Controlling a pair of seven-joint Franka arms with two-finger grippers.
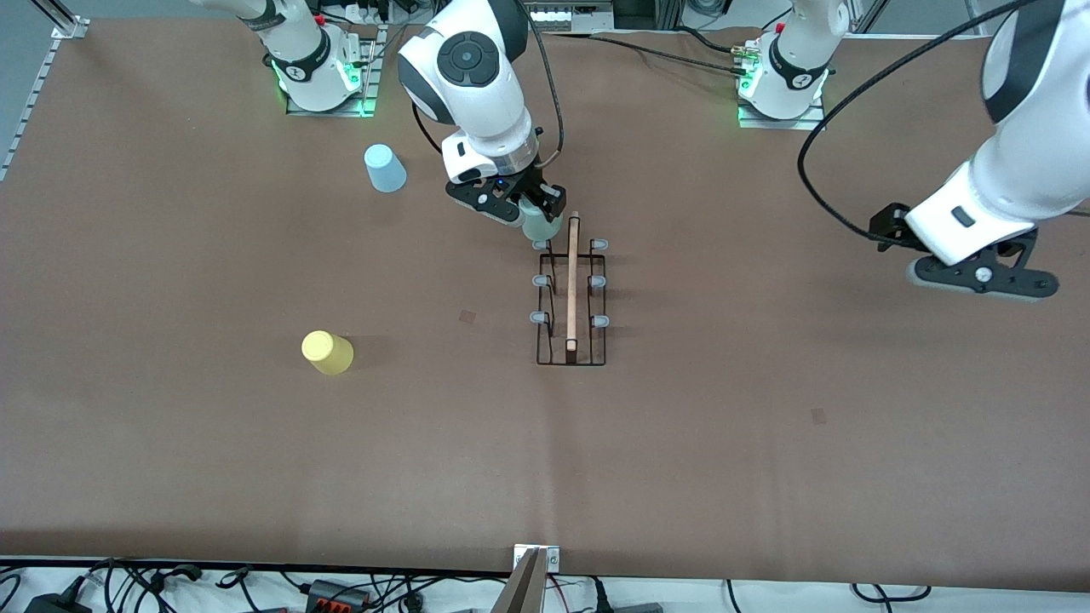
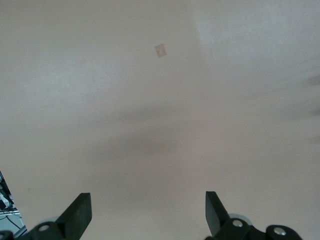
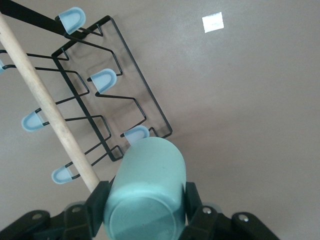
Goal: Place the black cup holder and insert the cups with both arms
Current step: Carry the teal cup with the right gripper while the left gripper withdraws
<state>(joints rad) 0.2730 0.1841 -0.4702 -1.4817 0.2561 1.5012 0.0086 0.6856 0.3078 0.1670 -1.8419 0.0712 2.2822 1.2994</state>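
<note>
The black cup holder (image 1: 571, 298) stands mid-table, with its wooden rod handle (image 1: 572, 281) on top and pale-blue-tipped pegs on both sides. My right gripper (image 1: 532, 207) is shut on the pale green cup (image 1: 540, 223), held upside down over the holder's end nearest the robot bases. In the right wrist view the green cup (image 3: 146, 190) sits between the fingers, its mouth over a peg (image 3: 136, 134) of the holder (image 3: 120, 95). The light blue cup (image 1: 385, 168) and the yellow cup (image 1: 327, 352) stand upside down toward the right arm's end. My left gripper (image 1: 983, 277) is open and empty above bare table (image 2: 150, 125).
Small tape marks lie on the brown table (image 1: 467, 316), one beside the holder and one (image 1: 818, 415) nearer the front camera toward the left arm's end. Cables and a metal bracket (image 1: 535, 566) lie along the table's front edge.
</note>
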